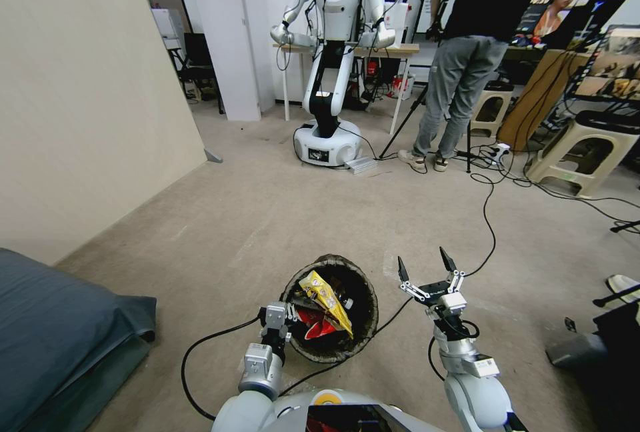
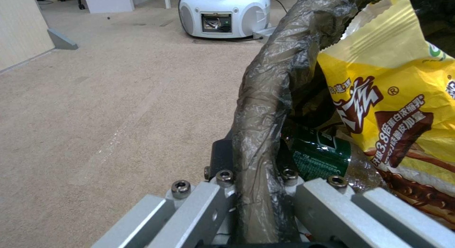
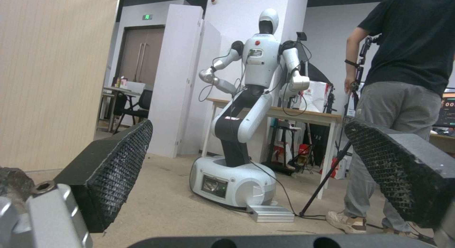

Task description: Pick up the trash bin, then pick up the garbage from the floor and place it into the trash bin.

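You are well along: your left end effector (image 1: pixel 288 317) is clamped on the rim of the trash bin (image 1: pixel 360 339), one finger inside and one outside the liner, and the bin sits low in front of the robot, between the two arms. Garbage is already inside: a yellow snack wrapper (image 1: pixel 327 299), a red wrapper (image 1: pixel 313 327) and a green-labelled bottle (image 2: pixel 316 159). No litter shows on the carpet (image 1: pixel 267 219), so little seems left. Your right end effector (image 1: pixel 428 265) hovers just beside the bin, spread wide and empty. The dark liner looks crinkled and thin.
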Controlling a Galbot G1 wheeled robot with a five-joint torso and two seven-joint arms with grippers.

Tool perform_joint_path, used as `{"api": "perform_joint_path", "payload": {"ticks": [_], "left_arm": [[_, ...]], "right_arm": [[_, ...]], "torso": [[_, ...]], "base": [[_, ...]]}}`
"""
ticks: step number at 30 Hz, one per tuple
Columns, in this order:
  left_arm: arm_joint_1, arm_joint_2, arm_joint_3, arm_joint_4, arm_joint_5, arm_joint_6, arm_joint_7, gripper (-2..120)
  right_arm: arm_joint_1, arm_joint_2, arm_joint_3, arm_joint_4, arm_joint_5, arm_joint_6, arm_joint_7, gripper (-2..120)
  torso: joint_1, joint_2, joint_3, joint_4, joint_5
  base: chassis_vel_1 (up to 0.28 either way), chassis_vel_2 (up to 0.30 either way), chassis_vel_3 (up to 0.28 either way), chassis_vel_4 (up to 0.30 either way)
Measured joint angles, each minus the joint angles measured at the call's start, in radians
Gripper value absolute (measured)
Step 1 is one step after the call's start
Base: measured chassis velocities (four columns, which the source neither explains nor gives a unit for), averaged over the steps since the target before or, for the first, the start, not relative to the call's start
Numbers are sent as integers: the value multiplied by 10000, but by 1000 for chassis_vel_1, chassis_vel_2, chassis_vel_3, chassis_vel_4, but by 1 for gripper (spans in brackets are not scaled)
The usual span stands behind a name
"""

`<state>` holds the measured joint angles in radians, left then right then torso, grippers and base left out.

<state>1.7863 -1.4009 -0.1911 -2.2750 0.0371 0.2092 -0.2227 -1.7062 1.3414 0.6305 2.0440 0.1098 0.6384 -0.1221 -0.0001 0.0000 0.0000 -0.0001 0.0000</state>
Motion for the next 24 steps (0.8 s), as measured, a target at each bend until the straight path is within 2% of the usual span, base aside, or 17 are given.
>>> {"api": "perform_joint_path", "payload": {"ticks": [11,19,24], "left_arm": [[-291,-69,-335,-29,-730,448,-282,0],[-651,-211,-1025,265,-1510,973,-537,0],[-1014,-241,-1663,466,-2434,1417,-740,0]], "right_arm": [[-1,56,38,-73,-15,99,-92,100],[-25,93,40,-95,-13,168,-215,100],[-42,92,63,-149,-10,232,-279,100]], "torso": [[0,0,0,1,0],[0,0,0,1,-1],[1,0,0,1,-1]], "base": [[0,0,0,0],[0,0,0,0],[0,0,0,0]]}}
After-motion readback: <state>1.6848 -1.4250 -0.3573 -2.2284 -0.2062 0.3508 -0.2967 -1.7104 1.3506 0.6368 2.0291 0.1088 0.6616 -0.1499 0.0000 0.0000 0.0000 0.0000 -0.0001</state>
